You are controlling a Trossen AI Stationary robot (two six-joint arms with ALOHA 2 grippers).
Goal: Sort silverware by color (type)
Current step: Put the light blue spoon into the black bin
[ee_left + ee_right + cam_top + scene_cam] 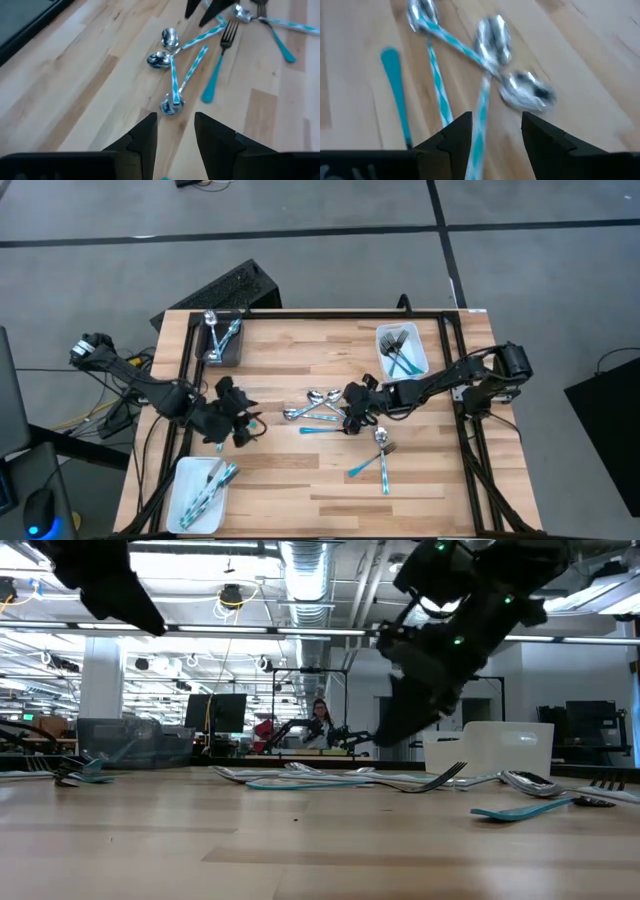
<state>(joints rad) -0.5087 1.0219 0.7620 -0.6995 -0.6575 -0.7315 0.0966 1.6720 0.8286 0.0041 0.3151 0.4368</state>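
Note:
Three spoons [312, 402] with striped teal handles lie crossed at the table's middle, also in the left wrist view [170, 60]. A fork with a plain teal handle [322, 430] lies beside them. Another spoon [382, 452] and fork [366, 464] lie nearer the front. My right gripper [346, 412] hovers open over the crossed spoons; in its wrist view [496, 132] the fingers stand on either side of a striped handle [481, 125] without touching it. My left gripper [254, 420] is closed on something, left of the spoons [175, 131], above the wood.
A white tray [418, 362] at the far right holds forks. A dark grey bin [236, 352] at the far left holds spoons. A white tray [186, 485] at the near left holds knives. A short teal piece [220, 446] is held in the left gripper. Bare wood lies at the near middle.

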